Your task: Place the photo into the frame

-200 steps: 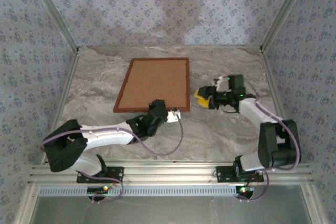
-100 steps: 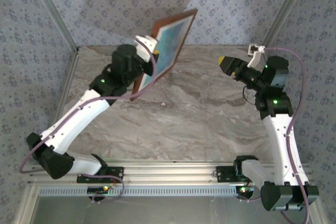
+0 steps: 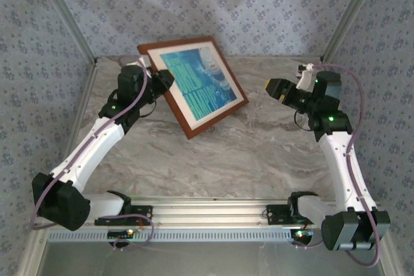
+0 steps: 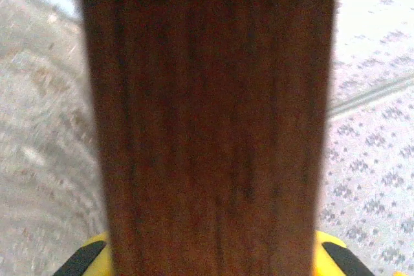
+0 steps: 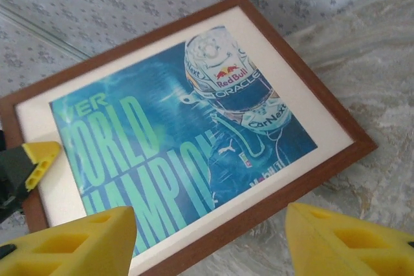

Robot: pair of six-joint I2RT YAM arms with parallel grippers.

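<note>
Soft even light, faint shadows, frame [image 4: 207,121] blurred close to left wrist lens

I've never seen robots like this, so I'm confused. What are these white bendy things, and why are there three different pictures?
They are two robot arms bolted to a marble-look table. One camera looks down from above; each wrist also carries a camera peeking past its yellow fingers. The left gripper pinches the edge of the wooden frame, holding it tilted, so its camera sees brown wood close up. The photo, a blue helmeted-driver print, sits inside. The right gripper is open and empty, facing it.
</note>
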